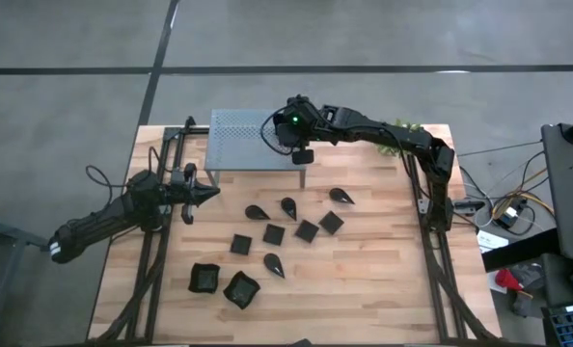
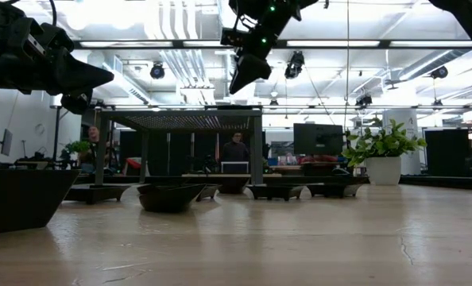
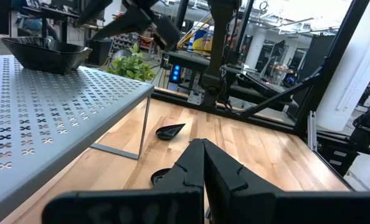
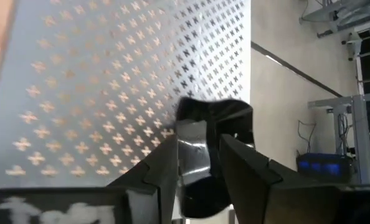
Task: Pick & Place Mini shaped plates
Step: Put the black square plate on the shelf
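Hovering over the right end of the grey perforated shelf (image 1: 253, 138), upper middle of the high view: the right claw (image 1: 279, 127), reaching in from the right arm's post. Clear of a wavy-rimmed black plate (image 4: 211, 134) in the right wrist view, its fingers empty, having already let it go. Sitting on the shelf's deck near a corner, that same plate (image 3: 46, 53), as the left wrist view shows; probably set there because the shelf serves as the drop-off spot.

Waiting at the left of the worktop (image 1: 383, 270), just beside the shelf's near-left leg: the left claw (image 1: 206, 194), fingers pressed together on nothing, pointing right toward the scattered dishes, likely staying clear while the other arm is working above.

Lying loose across the middle of the worktop, below the shelf: the remaining mini plates, including teardrop ones (image 1: 258, 211), flat squares (image 1: 274, 233), and two bigger wavy-rimmed squares (image 1: 204, 279) toward the lower left. Standing at the far right edge, behind the right arm: a green plant (image 2: 381, 144).
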{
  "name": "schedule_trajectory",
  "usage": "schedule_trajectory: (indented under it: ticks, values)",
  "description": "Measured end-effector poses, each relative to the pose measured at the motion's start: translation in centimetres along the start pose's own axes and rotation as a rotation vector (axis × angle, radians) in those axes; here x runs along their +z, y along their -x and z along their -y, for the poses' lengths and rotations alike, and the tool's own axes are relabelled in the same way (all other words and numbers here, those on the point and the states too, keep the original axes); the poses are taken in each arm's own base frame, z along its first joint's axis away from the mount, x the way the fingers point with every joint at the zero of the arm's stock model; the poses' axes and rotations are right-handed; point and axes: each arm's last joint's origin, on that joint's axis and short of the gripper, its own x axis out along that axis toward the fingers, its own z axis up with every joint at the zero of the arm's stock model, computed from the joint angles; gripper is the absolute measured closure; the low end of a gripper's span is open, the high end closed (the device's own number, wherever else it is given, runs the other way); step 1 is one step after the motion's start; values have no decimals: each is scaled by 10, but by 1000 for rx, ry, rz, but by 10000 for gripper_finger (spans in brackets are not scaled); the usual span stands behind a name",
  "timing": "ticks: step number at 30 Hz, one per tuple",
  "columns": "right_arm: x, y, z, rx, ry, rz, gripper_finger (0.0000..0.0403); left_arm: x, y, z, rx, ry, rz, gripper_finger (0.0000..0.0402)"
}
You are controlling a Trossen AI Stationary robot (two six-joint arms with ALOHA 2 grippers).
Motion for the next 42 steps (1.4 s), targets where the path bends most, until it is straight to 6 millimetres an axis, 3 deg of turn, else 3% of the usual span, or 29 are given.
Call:
schedule_trajectory:
  ticks: [7, 22, 32, 42]
  values:
    - [22, 10, -30, 43, 57, 52, 273, 0, 0, 0, 0, 0, 0, 399]
    - [73, 52, -118, 171, 169, 223, 288, 0, 0, 0, 0, 0, 0, 399]
    - [96, 87, -173, 352, 224, 379, 281, 0, 0, 0, 0, 0, 0, 399]
    - [104, 108, -215, 425, 262, 459, 300, 0, 0, 0, 0, 0, 0, 399]
